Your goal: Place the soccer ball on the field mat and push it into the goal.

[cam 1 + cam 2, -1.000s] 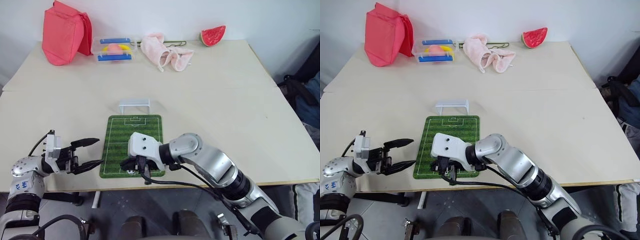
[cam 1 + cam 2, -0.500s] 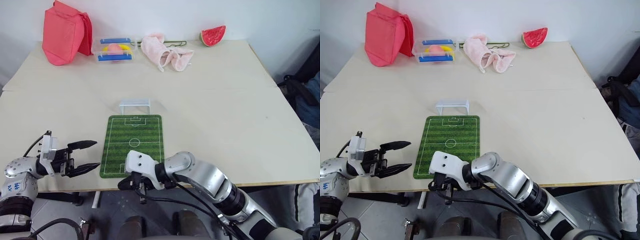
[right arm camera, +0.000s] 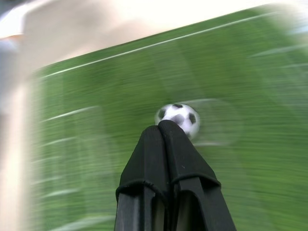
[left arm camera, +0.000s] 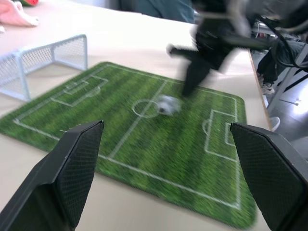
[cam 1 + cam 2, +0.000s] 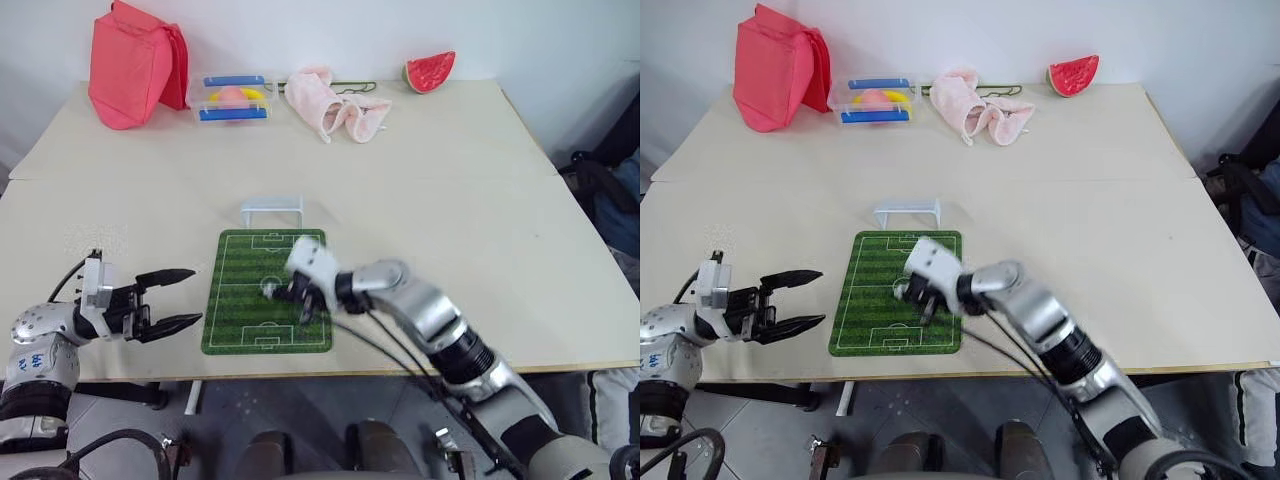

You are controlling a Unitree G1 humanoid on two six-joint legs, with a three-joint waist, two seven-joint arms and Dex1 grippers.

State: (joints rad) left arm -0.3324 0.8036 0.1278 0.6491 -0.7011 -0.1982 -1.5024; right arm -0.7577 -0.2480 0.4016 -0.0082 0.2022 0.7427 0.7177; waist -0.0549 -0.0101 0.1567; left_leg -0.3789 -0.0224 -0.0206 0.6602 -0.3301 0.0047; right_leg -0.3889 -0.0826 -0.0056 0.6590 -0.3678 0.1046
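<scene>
The green field mat [image 5: 250,300] lies near the table's front edge, with its long side running away from me. The white goal [image 5: 271,210] stands just beyond its far short edge. The tiny black-and-white soccer ball [image 3: 178,118] rests on the mat by the centre circle [image 4: 167,104]. My right gripper [image 3: 160,127] is shut with nothing in it, low over the mat. Its tips are right behind the ball, and I cannot tell whether they touch it. My left gripper [image 5: 192,296] hangs open and empty just off the mat's left side.
Along the table's far edge stand a red bag [image 5: 130,65], a clear box with blue handles [image 5: 232,98], a pink cloth [image 5: 330,105] and a watermelon slice [image 5: 430,70]. The table's front edge runs just below the mat. A dark bag [image 5: 610,190] sits off the table's right side.
My right gripper drew back to the table's front edge, then swung forward over the mat to the centre circle. The ball now shows on the mat. The left gripper stayed put.
</scene>
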